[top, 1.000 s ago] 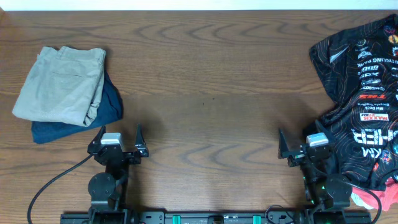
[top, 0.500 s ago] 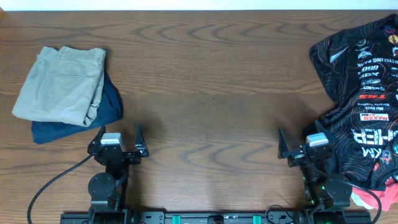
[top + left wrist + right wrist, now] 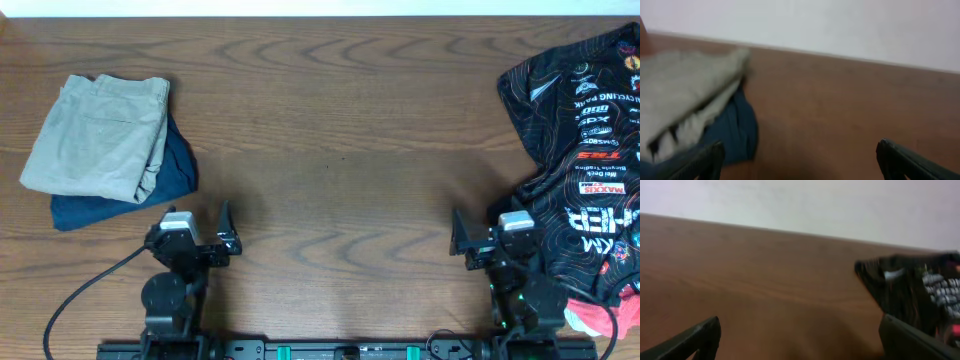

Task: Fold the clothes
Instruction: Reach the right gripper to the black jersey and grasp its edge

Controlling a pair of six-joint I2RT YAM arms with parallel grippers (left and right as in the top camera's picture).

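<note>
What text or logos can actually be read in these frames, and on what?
"MAXXIS": red-and-white patch on the black jersey.
Other white logos on it: too small to read.
No text on the trousers or navy garment.
Wrist views: blurred, nothing readable.

overhead straight down; wrists low over table point(image 3: 840, 100) (blurred)

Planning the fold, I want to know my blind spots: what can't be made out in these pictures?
Black jersey: overhead, its right part is cut off by the frame edge.
Red garment: overhead, mostly under the jersey and also cut off at the corner.
Navy garment: overhead, largely covered by the khaki trousers.
Wrist views: both are blurred, so the jersey logos are unreadable there.
</note>
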